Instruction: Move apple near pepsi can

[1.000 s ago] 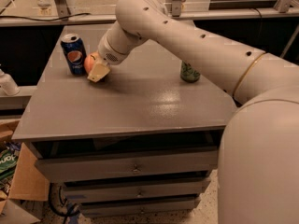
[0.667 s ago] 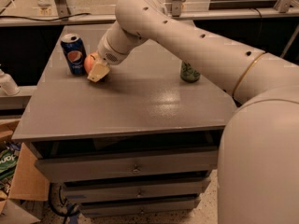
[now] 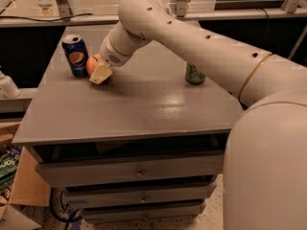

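The pepsi can (image 3: 76,55), dark blue with the round logo and a silver top, stands upright near the table's far left corner. The red-orange apple (image 3: 92,64) sits on the tabletop just right of the can, close to it. My gripper (image 3: 99,72) reaches in from the right and covers the apple's right side, with a cream-coloured finger (image 3: 101,74) in front of it. Most of the apple is hidden behind the gripper.
A green can (image 3: 194,74) stands at the right side of the grey table (image 3: 139,109), partly behind my arm. Drawers run below the tabletop. A cardboard box (image 3: 19,186) sits on the floor at the left. A rail runs behind the table.
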You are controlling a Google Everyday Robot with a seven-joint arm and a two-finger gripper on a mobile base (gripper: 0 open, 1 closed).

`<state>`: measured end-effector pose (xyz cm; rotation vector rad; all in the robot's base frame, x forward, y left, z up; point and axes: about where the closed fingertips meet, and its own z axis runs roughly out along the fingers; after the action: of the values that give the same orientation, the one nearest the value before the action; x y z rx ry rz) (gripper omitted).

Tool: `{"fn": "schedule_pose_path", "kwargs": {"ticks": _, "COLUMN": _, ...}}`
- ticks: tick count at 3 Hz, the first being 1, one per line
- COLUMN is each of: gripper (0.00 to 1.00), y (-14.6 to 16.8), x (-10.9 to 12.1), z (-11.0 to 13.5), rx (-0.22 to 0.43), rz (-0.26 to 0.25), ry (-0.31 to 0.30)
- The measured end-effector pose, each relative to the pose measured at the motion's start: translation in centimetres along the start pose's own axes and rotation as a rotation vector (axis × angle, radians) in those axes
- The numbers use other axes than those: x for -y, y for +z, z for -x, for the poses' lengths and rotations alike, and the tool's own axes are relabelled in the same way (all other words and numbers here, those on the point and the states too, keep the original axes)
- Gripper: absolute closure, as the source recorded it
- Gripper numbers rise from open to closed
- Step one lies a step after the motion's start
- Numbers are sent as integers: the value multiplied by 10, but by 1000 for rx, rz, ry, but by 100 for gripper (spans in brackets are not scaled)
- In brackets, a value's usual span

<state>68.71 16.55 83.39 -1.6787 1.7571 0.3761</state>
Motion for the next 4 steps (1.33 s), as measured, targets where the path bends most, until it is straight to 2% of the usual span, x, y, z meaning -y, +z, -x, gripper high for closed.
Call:
{"fn": "schedule_pose_path", "kwargs": {"ticks": 1, "gripper": 11, "y": 0, "x": 0, "z": -1, "rx": -4, "rz": -5, "ry": -4}}
{"fn": "schedule_pose_path", "kwargs": {"ticks": 2, "gripper": 0, "y": -4, "x": 3, "z": 1, "rx": 2, "rz": -7, "ry": -2}}
{"fn": "schedule_pose_path", "kwargs": {"ticks": 3, "gripper": 0, "y": -14, "x": 9, "z": 2, "rx": 8, "rz": -18, "ry": 3}}
{"fn": "schedule_pose_path", "kwargs": {"ticks": 4, "gripper": 0, "y": -36, "x": 21, "z": 0, "rx": 12, "rz": -54, "ry": 17}}
